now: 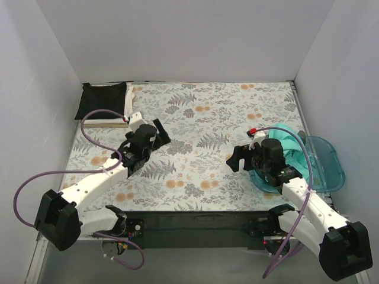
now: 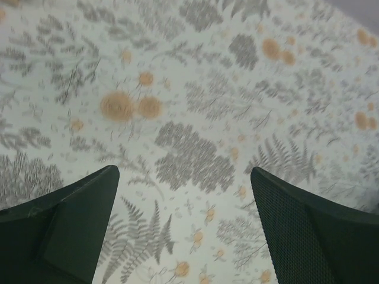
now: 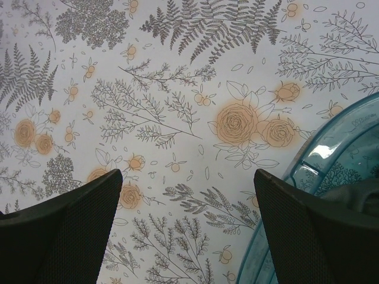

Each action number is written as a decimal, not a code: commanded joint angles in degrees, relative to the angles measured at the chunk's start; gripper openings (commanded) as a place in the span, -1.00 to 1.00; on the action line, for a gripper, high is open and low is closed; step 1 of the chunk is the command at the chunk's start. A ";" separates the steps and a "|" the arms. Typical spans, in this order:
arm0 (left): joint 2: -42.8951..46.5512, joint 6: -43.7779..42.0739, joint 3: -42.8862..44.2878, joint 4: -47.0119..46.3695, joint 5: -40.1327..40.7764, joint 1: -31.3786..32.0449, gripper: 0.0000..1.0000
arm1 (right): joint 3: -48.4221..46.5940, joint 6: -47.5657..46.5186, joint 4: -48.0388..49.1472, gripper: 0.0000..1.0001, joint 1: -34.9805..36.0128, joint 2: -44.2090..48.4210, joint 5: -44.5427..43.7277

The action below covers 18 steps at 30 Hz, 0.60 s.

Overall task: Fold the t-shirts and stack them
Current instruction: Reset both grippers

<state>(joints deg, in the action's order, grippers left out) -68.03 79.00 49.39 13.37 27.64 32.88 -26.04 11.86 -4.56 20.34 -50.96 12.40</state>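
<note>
Lying bunched in the blue bin at the right edge of the overhead frame, the teal shirt is unfolded and partly hidden by the right arm. The black shirt sits folded flat in the upper left corner, with a cream shirt showing as a strip beneath it. Just left of the bin, the right claw hangs over the floral cloth of the worktop, fingers spread wide with nothing between them. The left claw, left of centre, is equally wide and empty. Fetching the teal shirt looks like the step in hand. To do it well, the right claw should pinch one edge, a shoulder or hem, not the whole bunch. It should lift high enough that cloth clears the bin's rim without dragging it, then lay the shirt mid-frame where the left claw can take the opposite edge.
</note>
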 commanded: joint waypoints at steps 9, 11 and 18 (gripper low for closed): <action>13.60 11.87 -18.79 2.10 2.51 4.03 0.88 | 0.38 0.89 0.07 0.97 -0.12 -2.65 -2.12; 15.90 11.79 -19.85 2.71 2.51 4.03 0.88 | 0.03 0.36 0.07 0.97 -0.12 -3.44 -1.77; 21.97 12.76 -21.52 3.25 4.00 4.03 0.88 | 0.82 -0.52 1.65 0.97 -0.21 -4.15 0.86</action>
<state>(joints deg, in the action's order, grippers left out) -47.64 90.52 28.80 16.25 29.50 36.62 -25.78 11.90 -0.38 20.38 -54.02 12.99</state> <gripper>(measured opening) 0.938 0.983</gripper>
